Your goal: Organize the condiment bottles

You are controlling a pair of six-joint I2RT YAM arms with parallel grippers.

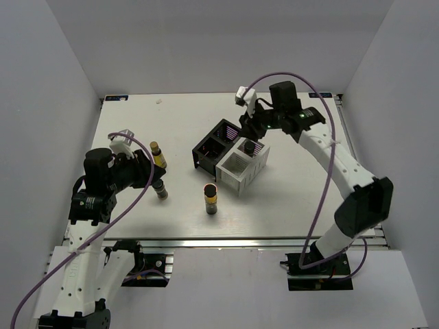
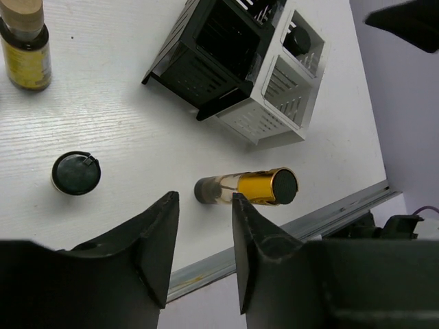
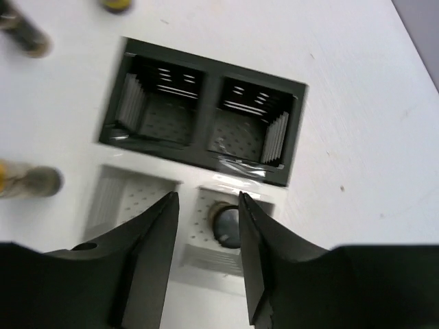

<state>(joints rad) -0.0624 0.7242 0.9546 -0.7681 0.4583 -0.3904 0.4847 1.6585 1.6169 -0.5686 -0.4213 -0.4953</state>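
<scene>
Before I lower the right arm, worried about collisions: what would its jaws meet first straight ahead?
Probably the dark-capped bottle in the rack's white compartment, framed between the open jaws; depth uncertain.

Bright, even light from above; the white table (image 1: pixel 288 199) glares mildly. Around the right claw (image 3: pixel 207 202) everything is motion-blurred; ahead of the left claw (image 2: pixel 204 202), sharp, softly shadowed.

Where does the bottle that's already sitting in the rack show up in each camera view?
Top external: the dark-capped bottle stands right of centre, in the far white compartment of the rack.
Left wrist: upper right, in the white compartment farthest from the camera.
Right wrist: bottom centre, seen from above between the open fingers of the right gripper.
Shared landmark: the rack's black half beside its white half.
</scene>
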